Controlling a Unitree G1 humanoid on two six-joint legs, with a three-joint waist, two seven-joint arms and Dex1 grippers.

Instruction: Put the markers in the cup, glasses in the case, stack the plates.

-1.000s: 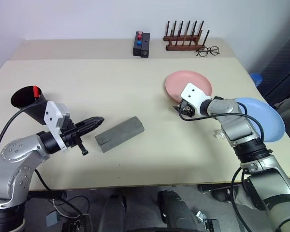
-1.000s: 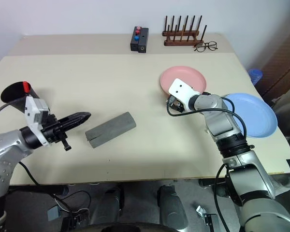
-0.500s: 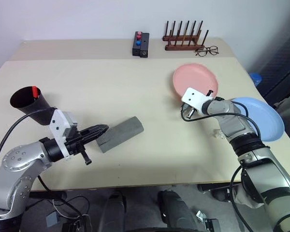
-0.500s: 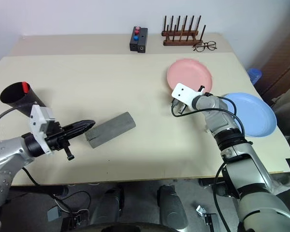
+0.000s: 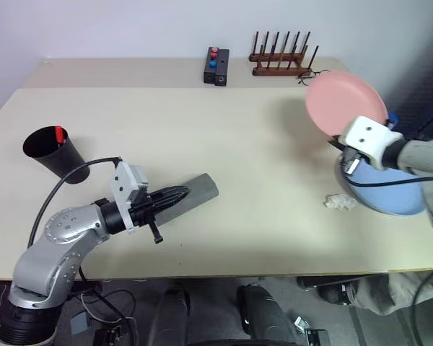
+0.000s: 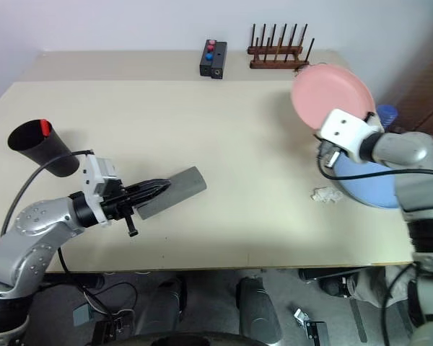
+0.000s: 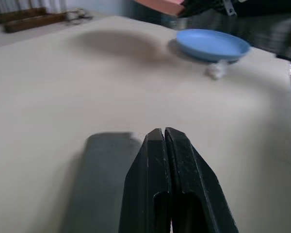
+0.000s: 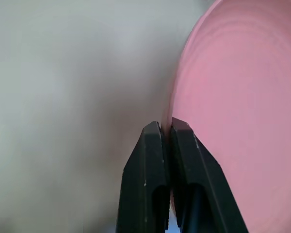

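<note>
The pink plate (image 6: 330, 95) is gripped in the right claw (image 8: 166, 127), above the blue plate (image 6: 372, 189), unstacked; the clenched, empty left claw (image 7: 163, 132) is at the closed case (image 6: 169, 190).

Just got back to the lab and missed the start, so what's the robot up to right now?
It is tidying the table. The right gripper is shut on the rim of the pink plate, held tilted in the air above the blue plate at the table's right edge. The left gripper, fingers shut, is above the closed grey case. A red-capped marker stands in the black cup. Stacking is not yet done.
</note>
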